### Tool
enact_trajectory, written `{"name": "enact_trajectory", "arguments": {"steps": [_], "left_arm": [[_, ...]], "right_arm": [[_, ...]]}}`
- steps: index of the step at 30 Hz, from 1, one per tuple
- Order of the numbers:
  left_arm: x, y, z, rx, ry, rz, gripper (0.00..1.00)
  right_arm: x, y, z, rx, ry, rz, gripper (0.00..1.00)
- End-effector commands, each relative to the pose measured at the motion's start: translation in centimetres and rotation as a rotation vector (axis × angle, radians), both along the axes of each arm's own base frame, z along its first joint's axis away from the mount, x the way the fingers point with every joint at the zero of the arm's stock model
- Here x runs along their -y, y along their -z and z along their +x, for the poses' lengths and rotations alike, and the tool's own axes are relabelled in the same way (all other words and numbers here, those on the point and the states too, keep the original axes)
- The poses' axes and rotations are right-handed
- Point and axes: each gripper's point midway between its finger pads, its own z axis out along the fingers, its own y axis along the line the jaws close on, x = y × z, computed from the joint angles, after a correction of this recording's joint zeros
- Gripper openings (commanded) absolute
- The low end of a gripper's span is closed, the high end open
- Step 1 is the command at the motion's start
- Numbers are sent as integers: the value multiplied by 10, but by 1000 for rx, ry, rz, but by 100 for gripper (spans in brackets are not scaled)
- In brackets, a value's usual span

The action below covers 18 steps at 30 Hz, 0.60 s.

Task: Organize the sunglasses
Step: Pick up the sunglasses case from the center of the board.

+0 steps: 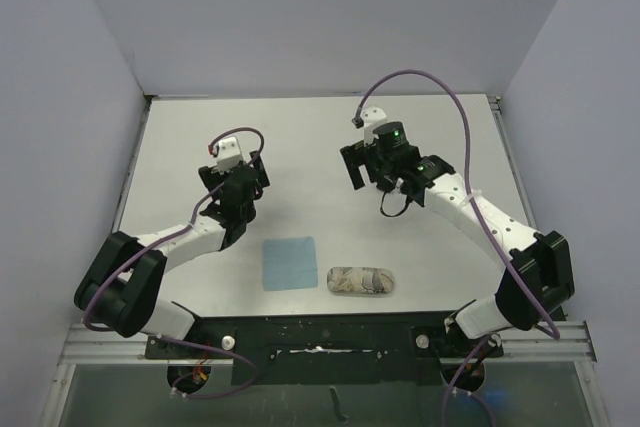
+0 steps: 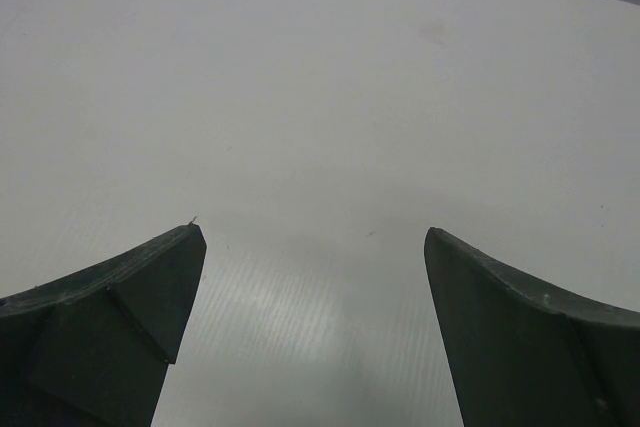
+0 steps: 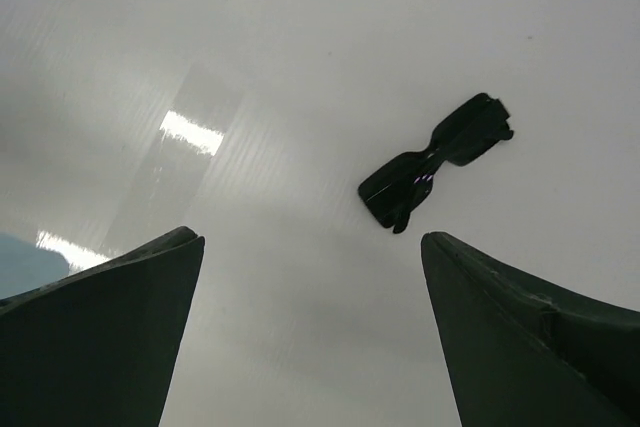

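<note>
sunglasses (image 3: 435, 160) on the table (image 3: 300, 47) just beyond the wide-open right pincer (image 3: 312, 237) — partly hidden from overhead; left pincer (image 2: 312, 230) likewise wide-open

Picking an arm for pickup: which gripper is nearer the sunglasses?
The right gripper: the sunglasses lie just ahead of it in its wrist view; the left gripper sees none.
</note>
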Motion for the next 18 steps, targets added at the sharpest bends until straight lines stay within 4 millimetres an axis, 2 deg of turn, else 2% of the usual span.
{"name": "enact_trajectory", "arguments": {"steps": [1,3,10,18], "left_arm": [[6,-8,5,31,20,-41,93],[4,1,1,15,27,-39,93],[5,1,-1,17,46,-58,93],[4,-3,-2,28,63,-81,93]], "right_arm": [[-20,10,-39,-153,-223,-25,96],[-24,18,-53,-208,-270,-34,98],[-37,46,-92,-365,-350,-75,96],[-70,64,-140,-467,-448,-124,94]]}}
